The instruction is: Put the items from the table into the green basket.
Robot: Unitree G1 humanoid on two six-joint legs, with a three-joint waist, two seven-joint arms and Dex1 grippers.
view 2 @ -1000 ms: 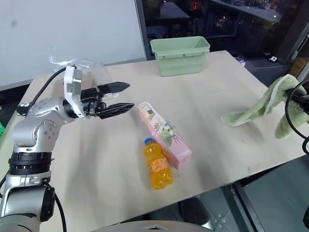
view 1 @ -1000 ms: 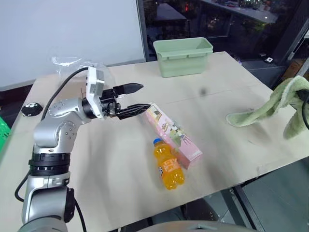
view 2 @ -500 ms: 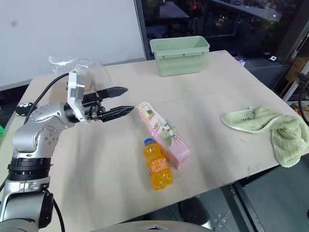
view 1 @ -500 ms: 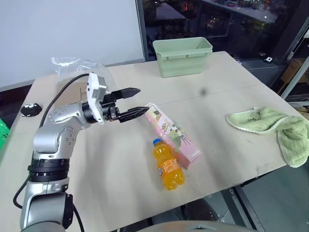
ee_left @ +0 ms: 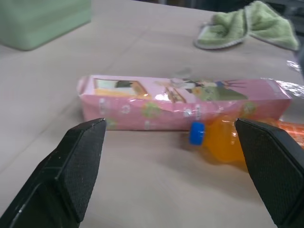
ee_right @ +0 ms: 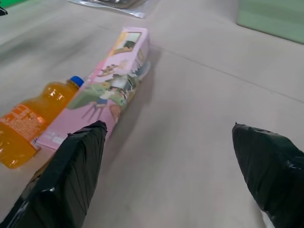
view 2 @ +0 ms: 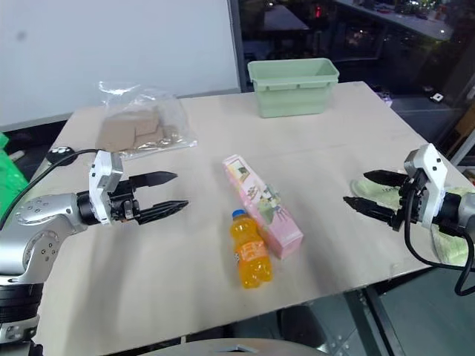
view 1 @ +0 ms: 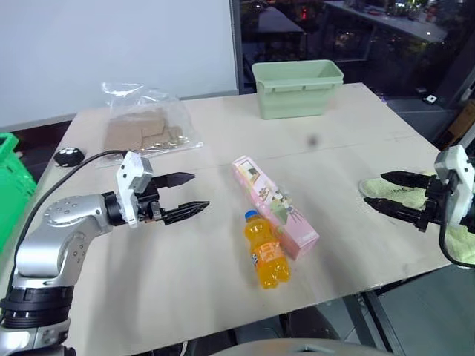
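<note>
Left gripper [view 1: 189,194] is held above the table [view 1: 223,282] on the robot's left, fingers spread apart, nothing gripped, tips aimed toward the middle. Right gripper [view 2: 371,191] is seen at the right edge, also spread wide & empty, tips aimed inward, hovering by a green towel [view 1: 401,194] that lies on the table's right edge.

Pink carton [view 1: 274,205] is laid flat, diagonal, at table centre, betw. the two grippers, touched by neither. Orange bottle [view 1: 267,252] is lying on its side, blue cap pointing away from the robot, pressed against the carton's near-left side.

Green basket [view 1: 13,185] is partly visible off the table's left edge. Mint tub [view 1: 298,87] is set at the far edge. Clear bag [view 1: 145,126] w/ brown contents is at far left, a small black object [view 1: 69,156] just beside it.
</note>
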